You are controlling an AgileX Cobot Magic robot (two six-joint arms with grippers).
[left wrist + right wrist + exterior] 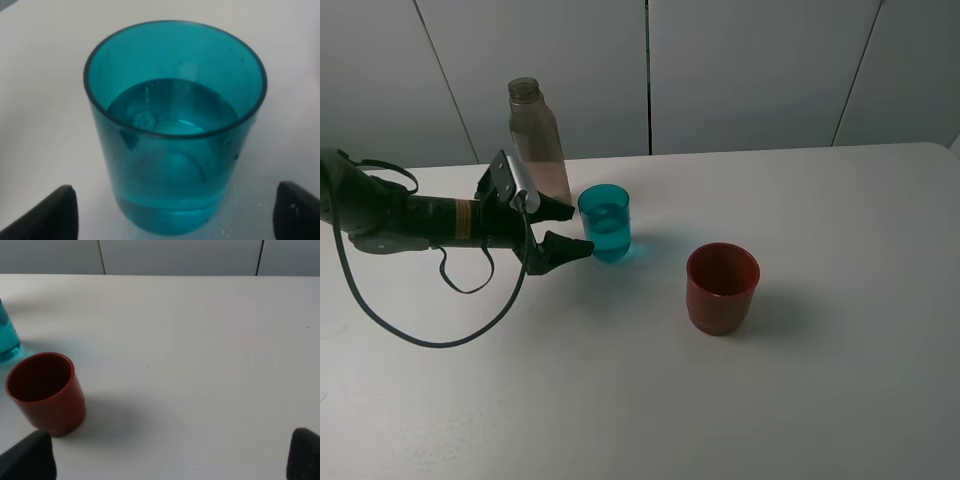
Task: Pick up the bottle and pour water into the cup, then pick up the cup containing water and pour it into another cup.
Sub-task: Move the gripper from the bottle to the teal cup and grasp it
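The teal cup [606,222] stands upright on the white table, part full of water; it fills the left wrist view [175,130]. My left gripper [568,229] is open just left of the cup, its fingertips [50,215] on either side and not touching it. The smoky bottle [537,142] stands upright behind the left gripper, uncapped. The dark red cup [722,287] stands upright and looks empty, right of the teal cup; it also shows in the right wrist view [46,391]. My right gripper [172,460] is open over bare table, right of the red cup, outside the high view.
The white table [820,380] runs wide to the right and front. Grey wall panels [750,70] stand behind its far edge. The left arm's black cable [430,335] loops over the table at the left.
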